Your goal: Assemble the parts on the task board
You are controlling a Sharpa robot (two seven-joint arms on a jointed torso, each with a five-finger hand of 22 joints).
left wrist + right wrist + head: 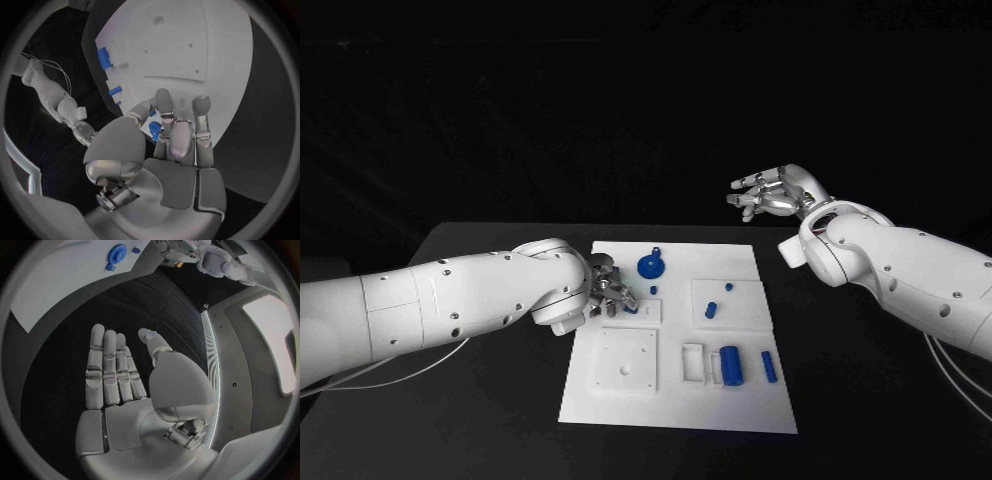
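Left hand (599, 292) fingers (164, 102) pinching small blue part (154, 131) over task board (747, 400); right hand (773, 195) raised, fingers (104, 365) straight, holding nothing.

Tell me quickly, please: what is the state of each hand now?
Left hand: fingers curled around a small blue part on the task board.
Right hand: open, holding nothing.

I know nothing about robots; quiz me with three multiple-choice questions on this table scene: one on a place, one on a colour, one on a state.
1. Where is the left hand?
A. at the white task board's left edge
B. off the table
C. raised high

2. What colour is the round knobbed part?
A. red
B. blue
C. green

3. How is the right hand?
A. gripping a part
B. fisted
C. open, holding nothing

Answers: 1 A, its fingers lie over the board's edge; 2 B, it is plainly blue; 3 C, its fingers are straight and apart.
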